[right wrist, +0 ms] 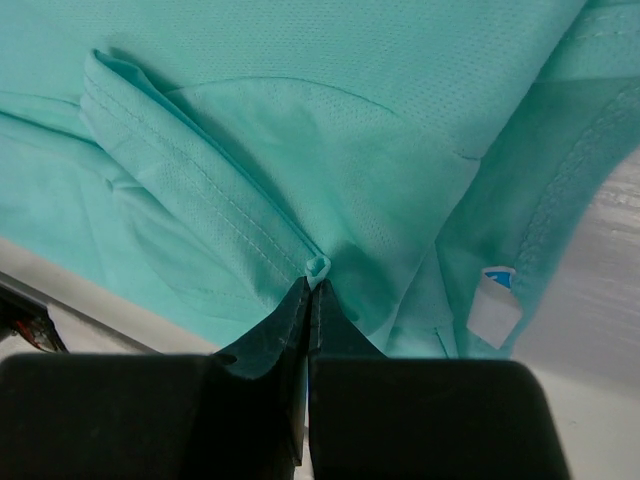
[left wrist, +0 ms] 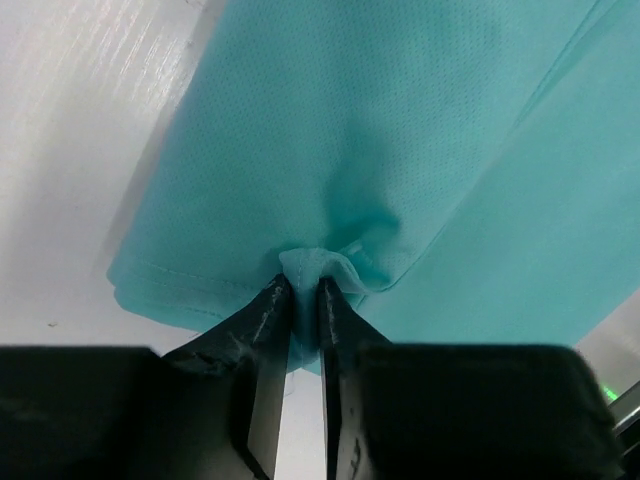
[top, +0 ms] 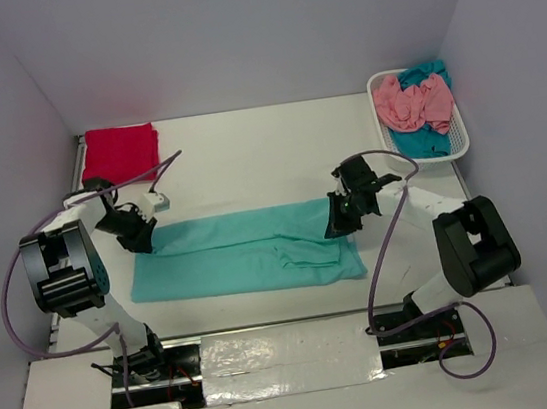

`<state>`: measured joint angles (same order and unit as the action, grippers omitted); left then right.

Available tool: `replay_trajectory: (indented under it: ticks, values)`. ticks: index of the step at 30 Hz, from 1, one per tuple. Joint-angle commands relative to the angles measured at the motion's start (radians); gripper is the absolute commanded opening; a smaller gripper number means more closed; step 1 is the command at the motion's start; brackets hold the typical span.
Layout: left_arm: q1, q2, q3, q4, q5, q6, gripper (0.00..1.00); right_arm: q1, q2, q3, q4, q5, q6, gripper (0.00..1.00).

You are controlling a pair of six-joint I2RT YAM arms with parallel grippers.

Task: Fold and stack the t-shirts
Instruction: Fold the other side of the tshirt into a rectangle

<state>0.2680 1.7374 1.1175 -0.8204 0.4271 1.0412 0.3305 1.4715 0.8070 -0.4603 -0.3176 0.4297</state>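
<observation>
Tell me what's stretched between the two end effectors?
The light mint-teal t-shirt, lying flat on the table, spans from the left end effector to the right end effector, each pinching a fold of its cloth. The top external view shows this.

No legible txt, white tag (right wrist: 497,310) w/ blue mark on mint-teal shirt (right wrist: 300,120), unreadable

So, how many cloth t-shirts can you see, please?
4: a folded crimson red shirt far left, a light mint-teal shirt spread mid-table, and a salmon pink shirt and darker teal-blue shirt in the white plastic lattice basket; more may hide there.
</observation>
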Motion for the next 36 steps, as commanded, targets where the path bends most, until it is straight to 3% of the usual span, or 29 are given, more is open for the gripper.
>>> replay_trajectory:
  ticks: [1, 3, 7, 8, 11, 15, 20, 26, 29, 32, 35, 36]
  values:
    - [0.01, 0.014, 0.016, -0.008, -0.013, -0.026, 0.32, 0.015, 0.029, 0.004, 0.025, -0.018, -0.003, 0.0]
    - [0.019, 0.022, 0.04, -0.022, -0.011, -0.038, 0.34, 0.013, 0.038, 0.015, 0.02, -0.006, -0.003, 0.0]
    - [0.091, 0.021, 0.186, -0.126, 0.076, -0.043, 0.57, 0.012, 0.039, 0.031, 0.009, 0.017, -0.014, 0.0]
    - [0.102, 0.022, 0.211, -0.144, 0.085, -0.035, 0.59, 0.013, 0.046, 0.034, 0.009, 0.012, -0.016, 0.0]
    - [0.129, 0.033, 0.269, -0.177, 0.055, -0.006, 0.58, 0.015, 0.062, 0.041, 0.015, -0.006, -0.011, 0.0]
    - [0.139, 0.054, 0.295, -0.158, -0.033, 0.002, 0.49, 0.012, 0.069, 0.052, 0.02, -0.012, -0.006, 0.0]
    - [0.132, 0.027, 0.358, -0.267, 0.117, 0.051, 0.45, 0.013, 0.058, 0.052, 0.0, 0.012, -0.02, 0.0]
    - [-0.05, -0.067, 0.211, -0.133, 0.095, -0.044, 0.54, 0.013, 0.064, 0.041, 0.006, 0.008, -0.016, 0.0]
    - [-0.102, -0.091, 0.09, 0.041, -0.006, -0.127, 0.59, 0.013, 0.066, 0.043, 0.011, 0.005, -0.014, 0.0]
    - [-0.105, -0.064, 0.027, 0.152, -0.117, -0.207, 0.54, 0.013, 0.072, 0.044, 0.012, 0.002, -0.017, 0.0]
    - [-0.105, -0.021, 0.025, 0.083, -0.169, -0.17, 0.29, 0.013, 0.076, 0.052, 0.006, 0.003, -0.022, 0.0]
    - [-0.099, -0.032, 0.015, 0.063, -0.174, -0.152, 0.26, 0.013, 0.076, 0.054, 0.006, 0.003, -0.022, 0.0]
